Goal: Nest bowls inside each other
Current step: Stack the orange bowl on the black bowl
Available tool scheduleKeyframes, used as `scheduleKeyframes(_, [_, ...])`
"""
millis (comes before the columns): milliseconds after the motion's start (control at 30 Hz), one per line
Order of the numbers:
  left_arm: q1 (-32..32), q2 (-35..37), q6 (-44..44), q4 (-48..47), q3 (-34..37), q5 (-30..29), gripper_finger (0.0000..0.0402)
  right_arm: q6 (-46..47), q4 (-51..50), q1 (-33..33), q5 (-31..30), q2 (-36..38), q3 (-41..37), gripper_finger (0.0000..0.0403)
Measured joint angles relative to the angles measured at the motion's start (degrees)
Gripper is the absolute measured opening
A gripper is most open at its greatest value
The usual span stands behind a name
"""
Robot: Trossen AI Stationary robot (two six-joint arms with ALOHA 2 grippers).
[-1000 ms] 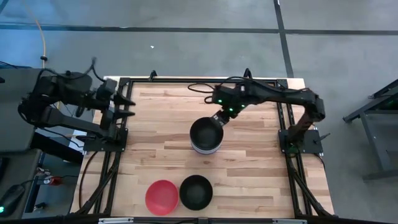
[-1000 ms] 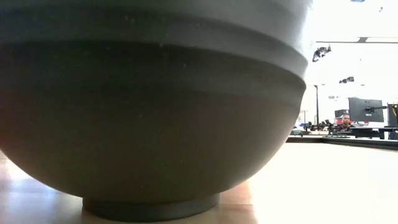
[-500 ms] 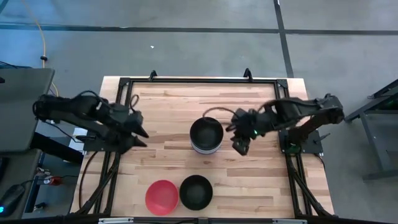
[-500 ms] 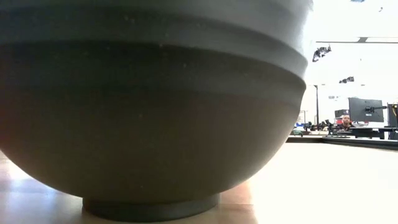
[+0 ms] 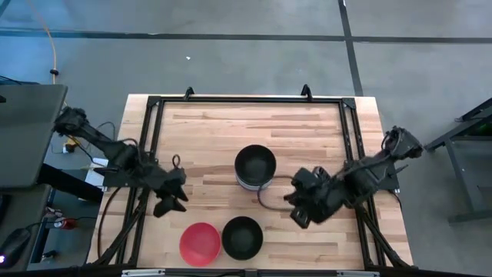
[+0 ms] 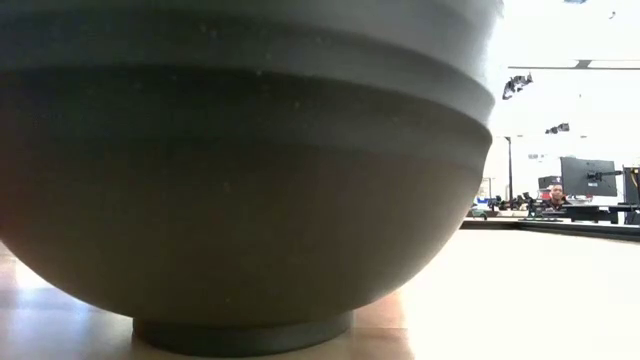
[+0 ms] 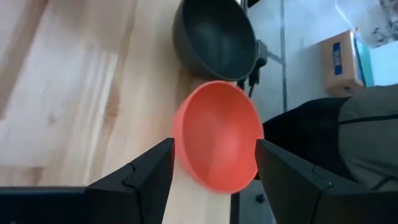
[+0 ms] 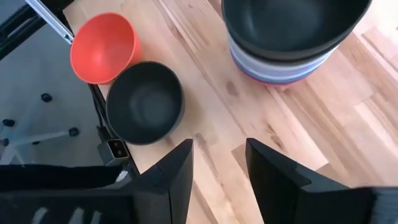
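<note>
A stack of nested bowls (image 5: 255,168) stands at the centre of the wooden table (image 5: 207,131) in the high view, with a black bowl uppermost. In the right wrist view, white, blue and magenta rims show beneath that top bowl.

Two single bowls sit at the lower centre of the high view: a red bowl (image 5: 200,243) on the left and a black bowl (image 5: 242,237) on the right, rims just beside each other.

The left gripper (image 5: 171,201) hangs at lower left of centre, above the red bowl in the frame. Its fingers are partly open and hold nothing; the left wrist view shows the red bowl between them, farther off.

The right gripper (image 5: 300,212) is at lower right of centre, jaws apart and empty, near the single black bowl.

The low view is filled by the dark side of a bowl (image 6: 240,190) on its foot ring.
</note>
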State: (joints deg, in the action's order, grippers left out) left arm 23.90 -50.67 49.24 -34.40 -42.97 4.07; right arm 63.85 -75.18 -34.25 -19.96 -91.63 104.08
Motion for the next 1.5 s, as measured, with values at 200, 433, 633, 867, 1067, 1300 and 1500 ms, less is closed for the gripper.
scheduleKeyframes(200, [7.18, -6.60, 7.62, 1.89, 1.06, -6.60, 0.0211, 5.50, 0.29, -4.40, -3.37, -2.77, -0.01, 0.0140])
scheduleKeyframes(433, [13.17, -17.59, 13.74, 6.42, 1.04, -8.19, 0.0211, 8.47, 1.38, -7.14, -5.63, -4.41, -0.01, 0.0140])
scheduleKeyframes(633, [15.55, -25.77, 19.76, 9.51, 1.04, -8.22, 0.0211, 9.76, 2.51, -7.93, -7.56, -4.47, -0.01, 0.0140])
scheduleKeyframes(867, [16.37, -29.51, 23.97, 12.75, 1.01, -8.23, 0.0210, 9.74, 3.19, -8.21, -7.68, -4.47, -0.01, 0.0140])
scheduleKeyframes(1067, [15.73, -29.84, 26.11, 12.24, 1.00, -9.38, 0.0156, 9.69, 3.43, -8.30, -8.75, -4.47, -0.01, 0.0140])
scheduleKeyframes(1300, [13.04, -29.84, 24.77, 10.77, 1.02, -9.60, 0.0019, 9.34, 3.41, -8.30, -9.37, -4.47, -0.01, 0.0140])
scheduleKeyframes(1500, [9.06, -29.84, 21.86, 9.08, 1.02, -8.69, 0.0006, 9.25, 3.30, -8.30, -9.57, -4.47, -0.01, 0.0140])
